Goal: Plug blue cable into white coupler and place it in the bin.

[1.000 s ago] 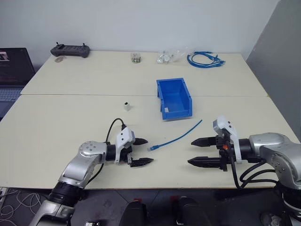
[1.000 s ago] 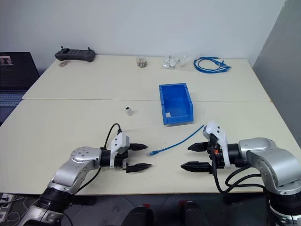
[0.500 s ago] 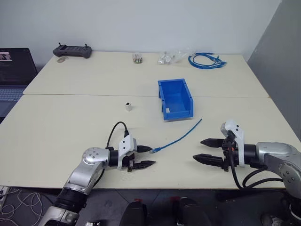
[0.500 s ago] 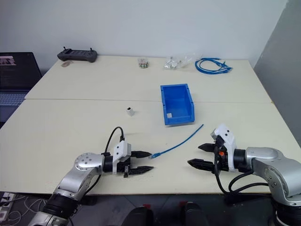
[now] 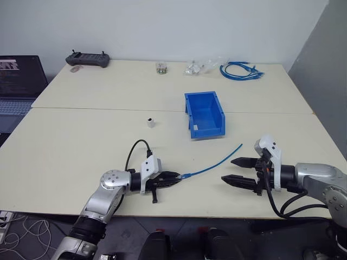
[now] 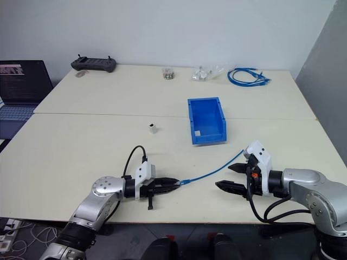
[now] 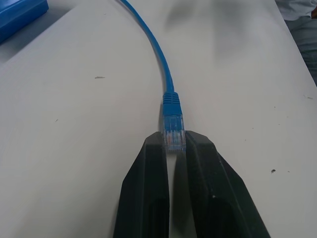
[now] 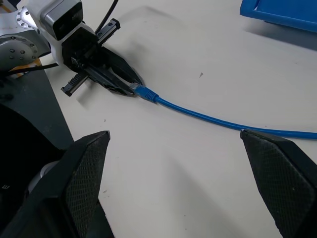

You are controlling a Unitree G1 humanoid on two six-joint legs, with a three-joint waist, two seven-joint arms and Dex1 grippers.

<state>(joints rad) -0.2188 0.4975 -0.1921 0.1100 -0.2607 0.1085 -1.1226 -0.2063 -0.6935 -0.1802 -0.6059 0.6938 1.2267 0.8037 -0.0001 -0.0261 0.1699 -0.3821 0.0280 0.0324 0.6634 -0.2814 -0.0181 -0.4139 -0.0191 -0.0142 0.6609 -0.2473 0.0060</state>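
The blue cable (image 5: 214,163) lies nearly straight on the table in front of the bin (image 5: 190,114). My left gripper (image 5: 174,177) is shut on the cable's clear plug (image 7: 173,128), which sits pinched between the black fingertips (image 7: 157,148) low over the table. My right gripper (image 5: 229,170) stands open near the cable's other end, with nothing between its fingers; in the right wrist view the cable (image 8: 208,118) runs across between them. The white coupler (image 5: 151,122) stands alone on the table, left of the bin and away from both grippers.
Along the table's far edge are a black controller (image 5: 87,58), a small jar (image 5: 160,67), clear bags of parts (image 5: 198,66) and a coil of blue cables (image 5: 241,70). A laptop (image 5: 19,76) sits beyond the left edge. The front table edge is close under both arms.
My left gripper's fingers have closed from wide open onto the cable's plug. The right gripper has stayed open but has shifted and turned a little.
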